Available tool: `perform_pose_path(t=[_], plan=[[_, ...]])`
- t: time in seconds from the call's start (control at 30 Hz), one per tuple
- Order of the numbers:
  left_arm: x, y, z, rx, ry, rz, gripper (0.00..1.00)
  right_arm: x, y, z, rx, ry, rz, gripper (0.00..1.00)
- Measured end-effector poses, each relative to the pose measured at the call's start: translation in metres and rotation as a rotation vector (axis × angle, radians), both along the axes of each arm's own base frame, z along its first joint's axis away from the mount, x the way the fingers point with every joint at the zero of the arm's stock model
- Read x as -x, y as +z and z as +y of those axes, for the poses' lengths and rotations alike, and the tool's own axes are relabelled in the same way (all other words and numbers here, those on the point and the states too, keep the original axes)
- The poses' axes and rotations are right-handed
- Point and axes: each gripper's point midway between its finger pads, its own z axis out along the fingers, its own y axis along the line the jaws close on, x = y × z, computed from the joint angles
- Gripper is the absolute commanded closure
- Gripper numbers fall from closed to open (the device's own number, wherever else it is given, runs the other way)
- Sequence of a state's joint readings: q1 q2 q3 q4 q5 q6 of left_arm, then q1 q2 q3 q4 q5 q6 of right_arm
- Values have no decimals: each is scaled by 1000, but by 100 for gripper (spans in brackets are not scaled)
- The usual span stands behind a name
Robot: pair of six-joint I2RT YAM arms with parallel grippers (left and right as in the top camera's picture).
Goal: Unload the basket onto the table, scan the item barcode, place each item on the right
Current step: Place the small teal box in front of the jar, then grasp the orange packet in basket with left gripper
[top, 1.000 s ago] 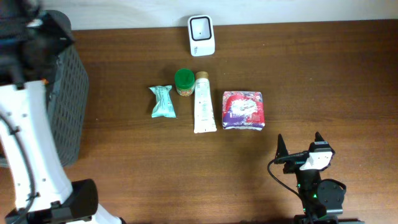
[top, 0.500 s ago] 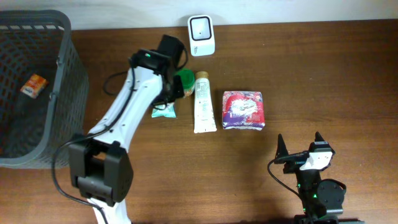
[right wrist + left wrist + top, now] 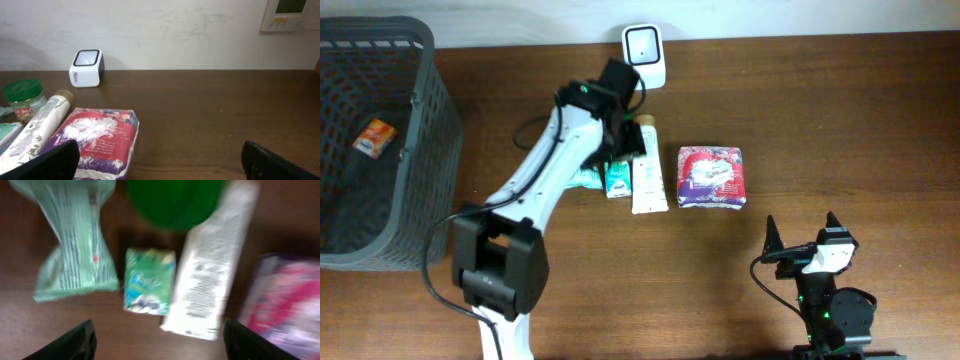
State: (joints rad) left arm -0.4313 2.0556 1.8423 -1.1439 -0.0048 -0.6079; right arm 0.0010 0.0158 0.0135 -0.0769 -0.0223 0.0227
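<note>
Print on white tube [image 3: 210, 275] and green packet [image 3: 149, 281] is blurred, unreadable

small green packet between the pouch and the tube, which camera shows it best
Left wrist: the small green packet lies mid-frame, large and uncovered, though blurred. Overhead shows it small, right beside the left arm. Right wrist has only a teal sliver at its left edge, which may not be it.

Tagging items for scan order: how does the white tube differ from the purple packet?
The white tube is long and narrow; the purple packet is squarish and wider. The tube is pale with fine print; the packet has a pink pattern. Both lie flat, side by side.
</note>
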Motion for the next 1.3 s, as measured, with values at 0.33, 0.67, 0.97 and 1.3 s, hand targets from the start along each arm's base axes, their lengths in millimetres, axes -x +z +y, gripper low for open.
perform_pose_path(t=[0.33,0.67,0.97,1.3], plan=[[-26,250,173,-125,288,-581,21,0,0,0,0,0,0,1],[-40,251,382,-693,575,-567,18,0,0,0,0,0,0,1],[-51,122,486,-661,305,-232,16,0,0,0,0,0,0,1],[-90,24,495,-687,-42,-88,16,0,0,0,0,0,0,1]])
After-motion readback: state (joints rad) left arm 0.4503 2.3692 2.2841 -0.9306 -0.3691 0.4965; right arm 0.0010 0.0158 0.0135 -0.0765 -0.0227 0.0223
